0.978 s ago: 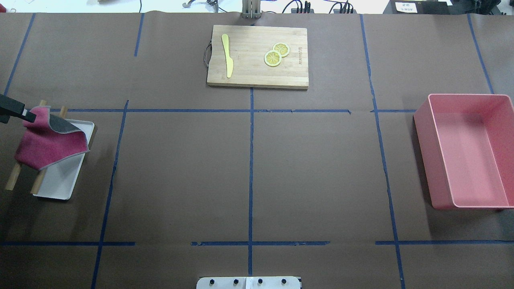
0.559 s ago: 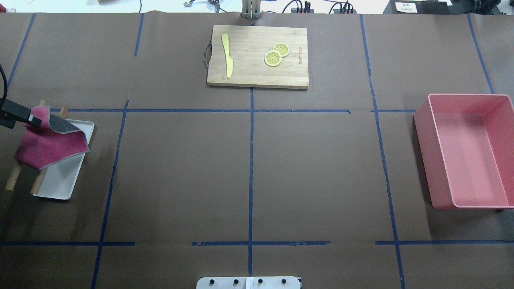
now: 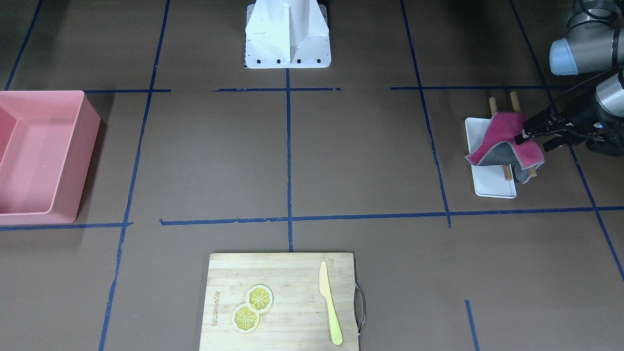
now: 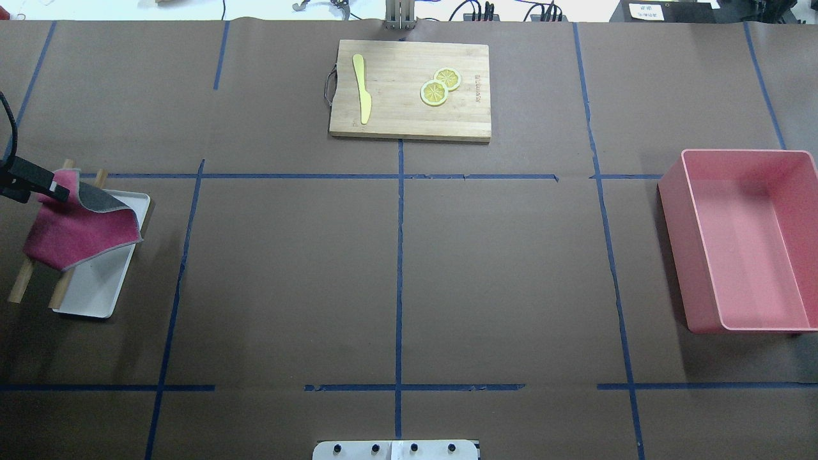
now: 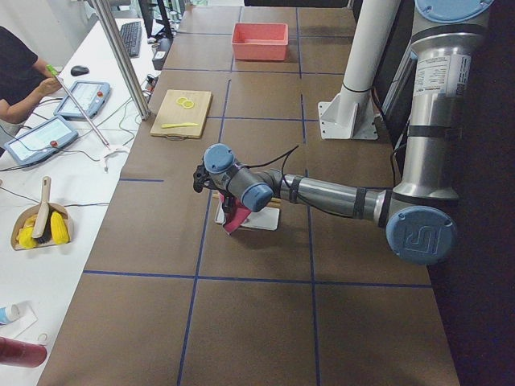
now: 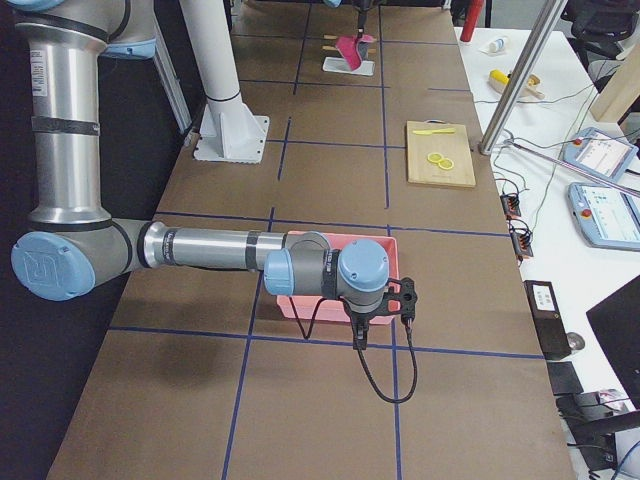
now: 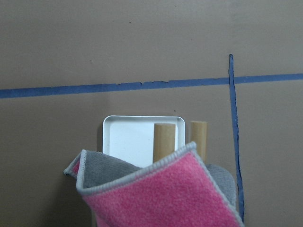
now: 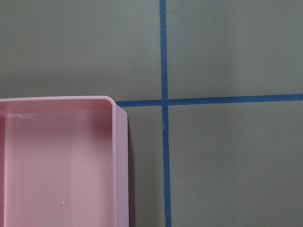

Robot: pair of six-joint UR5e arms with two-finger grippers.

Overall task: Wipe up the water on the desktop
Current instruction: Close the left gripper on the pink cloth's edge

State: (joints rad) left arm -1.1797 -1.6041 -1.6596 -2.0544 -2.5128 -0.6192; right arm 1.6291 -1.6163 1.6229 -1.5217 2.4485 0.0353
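Observation:
The desktop (image 4: 287, 268) is dark brown with a grid of blue tape lines, and I see no wet patch on it. A pink and grey cloth (image 4: 80, 233) hangs over two wooden rods (image 4: 19, 287) above a white tray (image 4: 96, 287) at the far left. It also shows in the left wrist view (image 7: 161, 194). My left gripper (image 3: 532, 142) is open, its fingers on either side of the cloth's upper edge. My right gripper (image 6: 380, 312) hovers by the pink bin (image 4: 744, 239); I cannot tell whether it is open or shut.
A bamboo cutting board (image 4: 409, 112) with a yellow knife (image 4: 362, 86) and two lemon slices (image 4: 439, 86) lies at the far middle. The robot's base plate (image 4: 396, 450) is at the near edge.
My left gripper has moved slightly further in over the cloth's upper edge. The cloth itself has stayed in place on the rods.

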